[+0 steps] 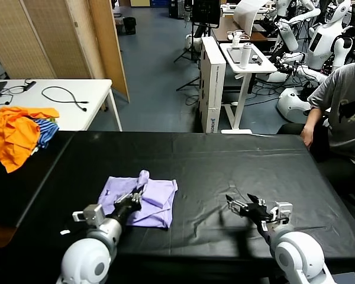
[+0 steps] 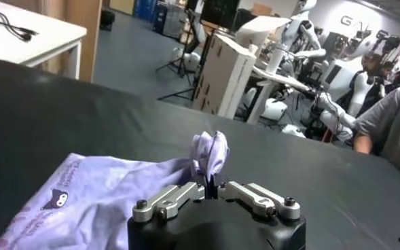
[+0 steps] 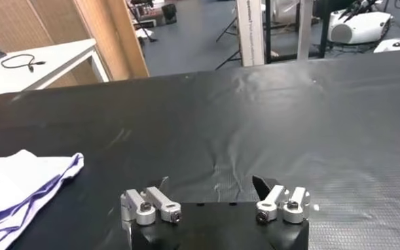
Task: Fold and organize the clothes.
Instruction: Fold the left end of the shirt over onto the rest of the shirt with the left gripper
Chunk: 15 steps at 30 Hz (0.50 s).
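The pale lavender T-shirt (image 1: 147, 201) lies folded on the black table (image 1: 213, 160), left of centre. A small dark purple print shows on it in the left wrist view (image 2: 57, 198). My left gripper (image 1: 137, 193) is shut on a pinched-up fold of the shirt (image 2: 210, 153) and holds that fold raised above the rest. My right gripper (image 1: 242, 202) is open and empty, low over the bare table to the right of the shirt. The shirt's edge shows in the right wrist view (image 3: 23, 187), well apart from the right fingers (image 3: 262, 185).
A heap of orange and blue-striped garments (image 1: 18, 133) lies at the table's far left corner. A white table with cables (image 1: 53, 97) stands behind it. A seated person (image 1: 343, 112) is at the far right edge. White carts and robots stand beyond.
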{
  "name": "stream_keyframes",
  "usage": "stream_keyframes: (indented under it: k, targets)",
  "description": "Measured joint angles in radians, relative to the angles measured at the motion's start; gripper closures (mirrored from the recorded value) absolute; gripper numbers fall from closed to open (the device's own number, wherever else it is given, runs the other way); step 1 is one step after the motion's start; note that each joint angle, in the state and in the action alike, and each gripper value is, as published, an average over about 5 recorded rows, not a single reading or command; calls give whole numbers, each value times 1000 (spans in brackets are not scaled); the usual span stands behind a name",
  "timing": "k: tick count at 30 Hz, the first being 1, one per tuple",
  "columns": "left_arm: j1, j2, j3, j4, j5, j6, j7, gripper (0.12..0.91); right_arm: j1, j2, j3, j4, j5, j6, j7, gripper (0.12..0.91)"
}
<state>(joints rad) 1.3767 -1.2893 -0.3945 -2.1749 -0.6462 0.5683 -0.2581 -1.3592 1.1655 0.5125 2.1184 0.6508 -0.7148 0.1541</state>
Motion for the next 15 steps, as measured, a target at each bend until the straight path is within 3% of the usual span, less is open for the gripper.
stream_keyframes:
  k: [11, 15]
  targets:
    - [-13, -75, 31, 63, 122, -36, 43, 831, -9, 18, -25, 7, -25, 0, -18, 118]
    - [3, -95, 43, 60, 159, -49, 59, 683, -10, 6, -34, 17, -28, 1, -35, 118]
